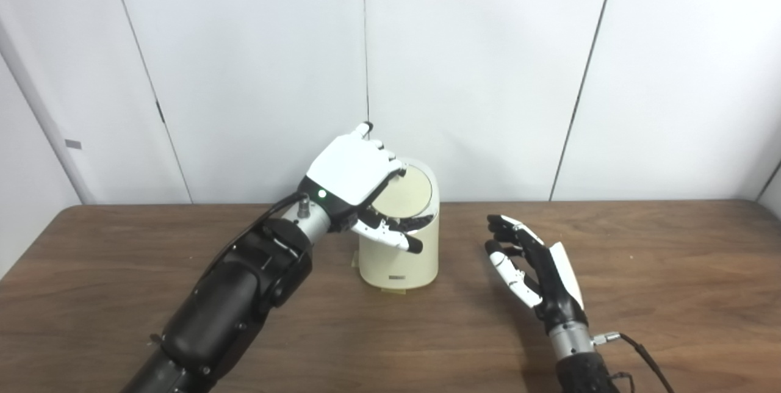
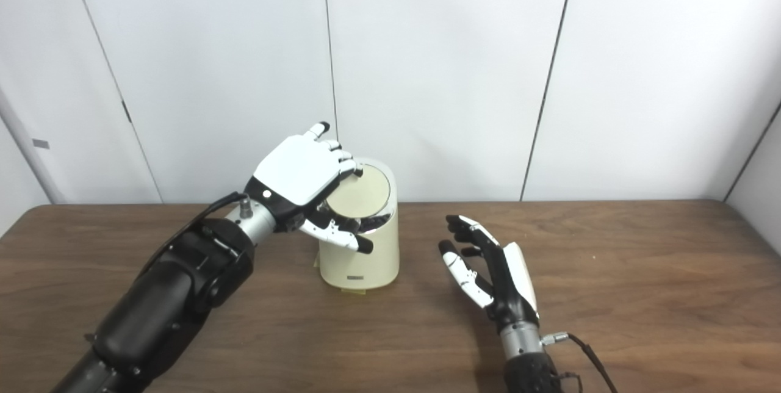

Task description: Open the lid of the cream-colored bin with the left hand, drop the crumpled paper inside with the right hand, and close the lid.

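Dark wooden table against white panelled wall.

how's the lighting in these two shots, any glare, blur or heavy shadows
Left eye view: even, soft light, sharp focus, only a faint shadow by the bin. Right eye view: same light, a weak sheen on the table, the left hand and right hand crisp, the white panels slightly washed out.

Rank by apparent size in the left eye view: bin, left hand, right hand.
1. bin
2. left hand
3. right hand; it is seen edge-on.
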Motion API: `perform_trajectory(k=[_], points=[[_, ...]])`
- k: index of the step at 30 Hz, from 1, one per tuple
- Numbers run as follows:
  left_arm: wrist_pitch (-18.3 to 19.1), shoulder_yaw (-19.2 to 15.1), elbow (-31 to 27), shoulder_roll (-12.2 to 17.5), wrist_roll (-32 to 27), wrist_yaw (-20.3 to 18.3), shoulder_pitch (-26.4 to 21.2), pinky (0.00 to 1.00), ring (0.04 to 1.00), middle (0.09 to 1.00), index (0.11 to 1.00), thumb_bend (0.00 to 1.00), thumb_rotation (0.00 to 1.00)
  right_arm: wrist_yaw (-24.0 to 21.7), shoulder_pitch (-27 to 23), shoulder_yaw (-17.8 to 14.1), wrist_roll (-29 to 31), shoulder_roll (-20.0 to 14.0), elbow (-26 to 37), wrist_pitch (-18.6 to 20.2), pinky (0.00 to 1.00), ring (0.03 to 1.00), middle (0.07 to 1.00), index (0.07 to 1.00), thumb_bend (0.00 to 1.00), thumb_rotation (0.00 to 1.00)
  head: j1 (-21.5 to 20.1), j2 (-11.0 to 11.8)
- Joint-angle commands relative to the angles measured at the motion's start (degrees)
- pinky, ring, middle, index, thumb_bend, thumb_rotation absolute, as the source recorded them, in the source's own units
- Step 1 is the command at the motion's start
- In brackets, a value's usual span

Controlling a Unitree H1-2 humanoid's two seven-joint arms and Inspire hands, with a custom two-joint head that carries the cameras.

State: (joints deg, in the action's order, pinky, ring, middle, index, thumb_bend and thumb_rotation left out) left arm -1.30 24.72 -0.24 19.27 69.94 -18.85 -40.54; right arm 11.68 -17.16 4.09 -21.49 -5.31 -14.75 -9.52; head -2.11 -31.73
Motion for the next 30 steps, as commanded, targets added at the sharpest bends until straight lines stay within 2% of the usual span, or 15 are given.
perform_trajectory(k=[1,2,4,5,7,8,9,11,12,13,15,19,22,26,30], points=[[1.36,-2.72,-2.95,-0.30,-1.29,2.27,-2.35,1.00,0.858,0.812,0.800,0.95,1.00,0.67,-2.46,-0.15,0.16,-0.20,1.49,-2.23,0.69,0.777,0.785,0.786,0.19,0.75,-0.06,-0.03],[2.04,-3.94,-4.23,-0.56,-2.47,1.75,-2.15,1.00,0.855,0.808,0.797,0.94,1.00,0.77,-2.45,-0.18,0.07,-0.17,1.58,-2.11,0.69,0.777,0.785,0.787,0.19,0.75,0.00,-0.20],[2.88,-6.41,-6.46,-1.16,-5.03,1.49,-1.74,0.98,0.851,0.801,0.802,0.87,1.00,0.80,-2.47,-0.30,0.00,-0.12,1.70,-1.50,0.69,0.774,0.782,0.784,0.20,0.75,0.19,-0.18],[3.08,-8.23,-7.30,-1.85,-7.69,2.34,-1.40,0.97,0.847,0.798,0.802,0.85,1.00,0.82,-2.51,-0.33,-0.05,-0.14,1.59,-1.43,0.69,0.774,0.782,0.784,0.20,0.76,0.22,0.00],[3.19,-11.44,-7.85,-3.14,-13.36,3.79,-0.87,0.81,0.823,0.783,0.782,0.72,1.00,0.66,-2.56,-0.41,0.23,-0.17,1.37,-1.50,0.69,0.779,0.786,0.789,0.20,0.78,0.12,0.12],[3.59,-13.19,-8.28,-3.82,-16.46,3.94,-0.49,0.78,0.819,0.781,0.779,0.69,1.00,0.61,-2.55,-0.42,0.35,-0.20,1.29,-1.67,0.69,0.781,0.788,0.790,0.20,0.78,0.15,0.21],[4.76,-14.86,-9.09,-4.49,-18.93,3.57,0.02,0.72,0.805,0.785,0.780,0.61,0.99,0.60,-2.53,-0.41,0.37,-0.26,1.25,-1.82,0.69,0.782,0.790,0.793,0.21,0.78,0.17,0.21],[6.51,-17.12,-10.47,-5.19,-22.13,3.23,1.10,0.67,0.786,0.789,0.774,0.49,0.87,0.60,-2.49,-0.39,0.37,-0.35,1.19,-2.06,0.70,0.783,0.791,0.795,0.20,0.77,0.27,0.18],[6.89,-18.00,-10.91,-5.14,-23.46,3.52,1.94,0.63,0.754,0.776,0.760,0.40,0.71,0.57,-2.47,-0.40,0.35,-0.33,1.29,-1.87,0.69,0.782,0.792,0.794,0.20,0.77,0.33,0.25],[7.02,-18.50,-11.12,-5.04,-24.30,3.77,2.50,0.62,0.743,0.768,0.754,0.35,0.61,0.55,-2.45,-0.41,0.34,-0.32,1.36,-1.71,0.69,0.782,0.791,0.793,0.20,0.77,0.33,0.25],[6.25,-19.91,-10.80,-4.82,-26.99,5.35,4.64,0.60,0.723,0.758,0.747,0.29,0.51,0.36,-2.41,-0.56,0.71,-0.22,1.44,-1.37,0.70,0.786,0.793,0.794,0.20,0.76,-0.05,0.30],[6.43,-22.72,-10.37,-5.89,-32.74,7.86,8.45,0.54,0.689,0.736,0.743,0.25,0.50,0.61,-2.52,-0.60,0.85,-0.42,1.09,-2.02,0.69,0.781,0.789,0.790,0.19,0.71,0.20,0.35],[4.93,-24.71,-9.46,-6.76,-37.87,10.14,11.37,0.58,0.713,0.748,0.751,0.23,0.49,0.25,-2.52,-0.66,1.41,-0.55,0.93,-1.95,0.69,0.781,0.791,0.792,0.20,0.73,0.06,0.49],[0.97,-25.69,-6.51,-7.29,-39.63,16.28,15.17,0.62,0.746,0.774,0.780,0.23,0.62,0.47,-2.38,-0.80,1.56,-0.68,0.95,-2.16,0.69,0.784,0.793,0.794,0.21,0.74,-0.02,0.60],[-3.00,-26.52,-3.34,-8.58,-43.04,20.62,18.06,0.64,0.754,0.777,0.785,0.24,0.69,0.46,-2.40,-0.98,2.02,-0.81,0.53,-2.77,0.68,0.779,0.795,0.797,0.19,0.70,-0.04,0.89]])
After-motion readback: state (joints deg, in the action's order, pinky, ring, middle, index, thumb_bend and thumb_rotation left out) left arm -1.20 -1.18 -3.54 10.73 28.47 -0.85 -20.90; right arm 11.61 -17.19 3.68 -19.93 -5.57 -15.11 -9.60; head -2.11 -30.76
